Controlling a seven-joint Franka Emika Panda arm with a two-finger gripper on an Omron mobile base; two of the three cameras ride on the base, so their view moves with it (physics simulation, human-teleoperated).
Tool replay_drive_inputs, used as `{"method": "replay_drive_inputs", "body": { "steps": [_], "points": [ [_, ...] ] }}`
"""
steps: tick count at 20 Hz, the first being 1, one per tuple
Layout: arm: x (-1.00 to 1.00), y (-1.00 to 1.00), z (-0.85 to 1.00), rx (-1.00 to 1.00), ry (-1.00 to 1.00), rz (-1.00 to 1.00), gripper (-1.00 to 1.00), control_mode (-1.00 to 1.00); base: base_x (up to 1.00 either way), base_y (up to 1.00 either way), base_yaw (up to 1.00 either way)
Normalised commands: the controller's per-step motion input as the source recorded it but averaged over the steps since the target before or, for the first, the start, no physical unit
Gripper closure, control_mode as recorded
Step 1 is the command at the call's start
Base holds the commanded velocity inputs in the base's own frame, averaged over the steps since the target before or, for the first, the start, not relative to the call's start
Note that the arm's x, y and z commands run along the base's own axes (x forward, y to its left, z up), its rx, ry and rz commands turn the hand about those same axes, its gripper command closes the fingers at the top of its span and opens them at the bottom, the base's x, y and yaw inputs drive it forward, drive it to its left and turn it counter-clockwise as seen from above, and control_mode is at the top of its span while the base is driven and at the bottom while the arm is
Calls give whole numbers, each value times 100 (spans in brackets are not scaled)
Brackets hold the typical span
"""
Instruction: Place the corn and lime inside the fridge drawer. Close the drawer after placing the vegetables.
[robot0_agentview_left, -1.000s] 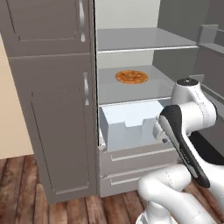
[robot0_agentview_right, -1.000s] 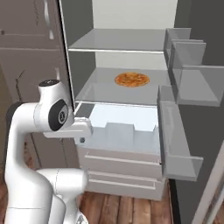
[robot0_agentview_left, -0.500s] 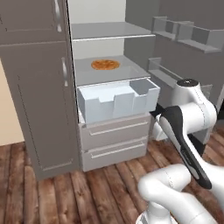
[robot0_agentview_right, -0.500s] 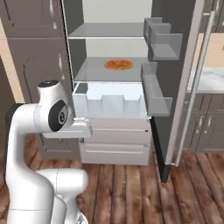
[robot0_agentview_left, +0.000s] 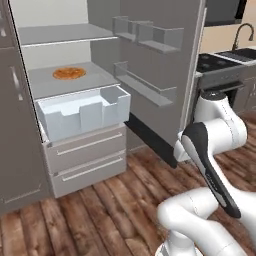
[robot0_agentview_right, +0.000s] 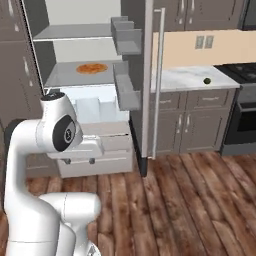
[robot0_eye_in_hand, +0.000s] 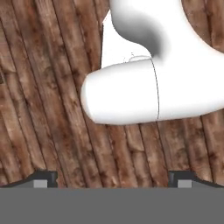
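Kitchen view has swung right; fridge drawer (robot0_agentview_left: 82, 117) open, gripper (robot0_eye_in_hand: 113, 179) spread wide, empty.

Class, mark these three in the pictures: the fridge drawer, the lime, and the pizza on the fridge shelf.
fridge drawer (robot0_agentview_left: 82, 116): left base view, on its notched front wall.
lime (robot0_agentview_right: 206, 80): right base view, on the fruit's middle, on the counter.
pizza (robot0_agentview_left: 69, 73): left base view, on its orange top.
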Motion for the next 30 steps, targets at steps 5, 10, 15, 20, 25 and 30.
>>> {"method": "replay_drive_inputs", "body": {
  "steps": [5, 10, 15, 20, 25, 30],
  "points": [
    [0, 0, 0, 0, 0, 0, -100, 100, 32, -100, -27],
    [0, 0, 0, 0, 0, 0, -100, 100, 42, -100, -15],
    [0, 0, 0, 0, 0, 0, -100, 100, 94, -92, -2],
    [0, 0, 0, 0, 0, 0, -100, 100, 100, -56, 6],
    [0, 0, 0, 0, 0, 0, -100, 100, 100, -37, 18],
    [0, 0, 0, 0, 0, 0, -100, 100, 100, -20, 29]
  ]
}}
